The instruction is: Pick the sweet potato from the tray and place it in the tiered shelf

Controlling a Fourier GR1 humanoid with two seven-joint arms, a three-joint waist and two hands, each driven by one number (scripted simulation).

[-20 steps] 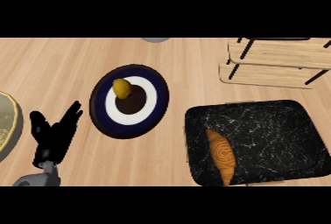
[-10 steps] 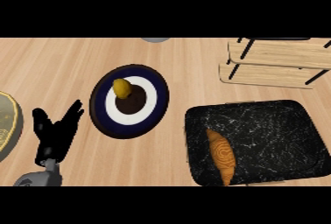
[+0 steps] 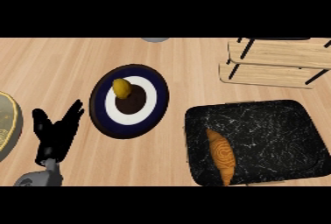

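At lower left the left hand rests open, holding nothing; the right hand is out of view. The sweet potato lies in the black tray at lower right. The shelf at upper right shows no potato, so a grasp looks due.

We count one sweet potato lying in one black marbled tray, and one tiered shelf of light wood with two boards showing. We also count one round plate with blue and white rings carrying one small yellow fruit. One black hand shows, and at the left edge we see part of one more round rimmed dish.
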